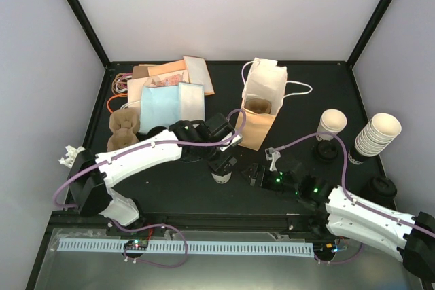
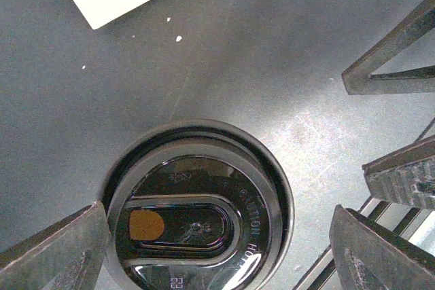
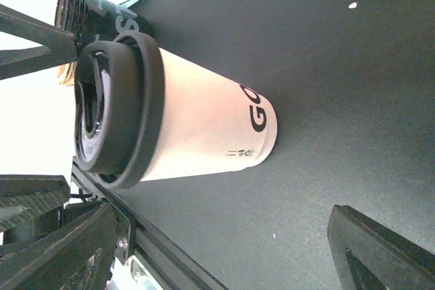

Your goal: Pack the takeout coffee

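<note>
One takeout coffee (image 1: 221, 175) stands upright on the bench (image 1: 170, 198), mid-width and nearer the near edge, not yet gripped. Left hand (image 2: 217, 212) hovers over its lid (image 2: 197, 215), jaws wide either side; right hand (image 3: 221, 215) faces its side, also wide and empty. Packing all to do: white paper bag (image 1: 262, 89) stands open toward the far edge.

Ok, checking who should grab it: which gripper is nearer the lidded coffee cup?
Left. The left gripper hangs right over the coffee cup, straddling it; the right gripper is beside it, apart.
</note>
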Robot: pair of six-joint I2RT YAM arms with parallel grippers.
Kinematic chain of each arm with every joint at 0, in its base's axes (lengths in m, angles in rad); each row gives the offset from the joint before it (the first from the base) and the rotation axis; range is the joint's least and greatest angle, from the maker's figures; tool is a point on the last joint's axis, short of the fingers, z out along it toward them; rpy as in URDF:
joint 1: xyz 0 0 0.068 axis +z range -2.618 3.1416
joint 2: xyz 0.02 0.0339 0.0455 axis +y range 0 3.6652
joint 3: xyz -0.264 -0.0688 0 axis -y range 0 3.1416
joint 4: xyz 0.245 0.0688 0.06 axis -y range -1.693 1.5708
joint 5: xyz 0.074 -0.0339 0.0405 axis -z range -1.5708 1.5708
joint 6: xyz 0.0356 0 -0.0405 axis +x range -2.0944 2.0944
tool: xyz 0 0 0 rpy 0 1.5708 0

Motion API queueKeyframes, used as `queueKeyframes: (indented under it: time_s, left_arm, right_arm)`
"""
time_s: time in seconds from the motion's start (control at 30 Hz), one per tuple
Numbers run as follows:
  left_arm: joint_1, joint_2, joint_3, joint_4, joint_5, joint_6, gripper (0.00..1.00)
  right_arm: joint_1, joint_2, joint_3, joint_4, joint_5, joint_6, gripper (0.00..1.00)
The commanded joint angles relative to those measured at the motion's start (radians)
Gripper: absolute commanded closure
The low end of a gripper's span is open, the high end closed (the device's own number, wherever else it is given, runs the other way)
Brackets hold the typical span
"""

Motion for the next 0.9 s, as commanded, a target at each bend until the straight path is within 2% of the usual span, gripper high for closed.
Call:
queueKeyframes:
  time_s: [0.0, 0.4, 0.7, 0.87]
  left_arm:
    - [-0.011, 0.010, 0.036, -0.064, -0.035, -0.009, 0.09]
    - [-0.011, -0.062, 0.058, -0.067, 0.022, -0.009, 0.08]
    - [-0.010, 0.018, 0.030, -0.069, -0.023, 0.010, 0.05]
    - [-0.006, 0.043, 0.022, -0.062, -0.001, 0.013, 0.04]
  right_arm:
    - [-0.001, -0.016, -0.011, 0.072, -0.005, 0.040, 0.13]
    - [0.000, -0.026, 0.019, 0.017, 0.040, 0.012, 0.13]
    - [-0.002, -0.019, 0.016, 0.036, 0.036, 0.029, 0.14]
    - [-0.001, -0.020, 0.012, 0.039, 0.027, 0.037, 0.14]
